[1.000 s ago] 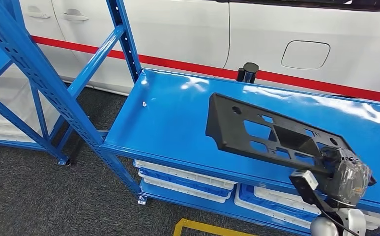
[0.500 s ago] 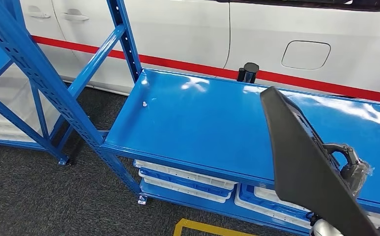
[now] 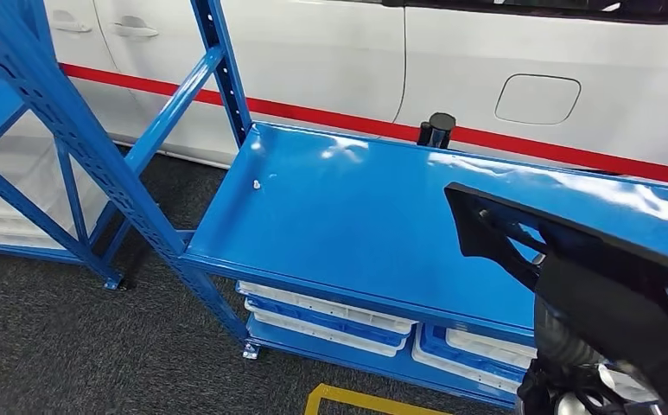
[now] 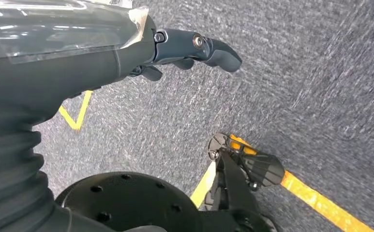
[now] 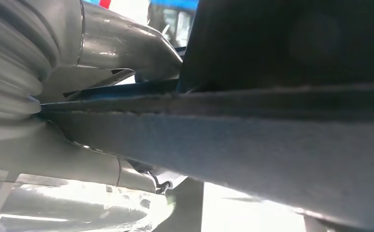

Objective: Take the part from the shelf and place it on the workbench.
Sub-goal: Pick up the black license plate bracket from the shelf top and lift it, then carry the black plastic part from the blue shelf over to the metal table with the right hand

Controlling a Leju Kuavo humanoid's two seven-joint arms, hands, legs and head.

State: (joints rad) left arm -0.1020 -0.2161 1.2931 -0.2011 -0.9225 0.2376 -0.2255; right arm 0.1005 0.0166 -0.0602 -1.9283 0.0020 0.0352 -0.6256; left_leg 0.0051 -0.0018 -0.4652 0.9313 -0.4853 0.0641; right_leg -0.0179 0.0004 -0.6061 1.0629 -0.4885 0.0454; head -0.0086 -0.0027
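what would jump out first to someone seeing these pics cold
The big black plastic part looms at the lower right of the head view, held over the shelf by the right hand. Next comes the glossy blue shelf, then the white car body with its red stripe behind.

Part (image 3: 520, 238) above shelf (image 3: 347, 216) right side, trays (image 3: 321, 316) beneath, car (image 3: 451, 69) behind

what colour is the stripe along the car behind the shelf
Red: the stripe runs along the white car, behind the blue shelf. It shows best in the head view.
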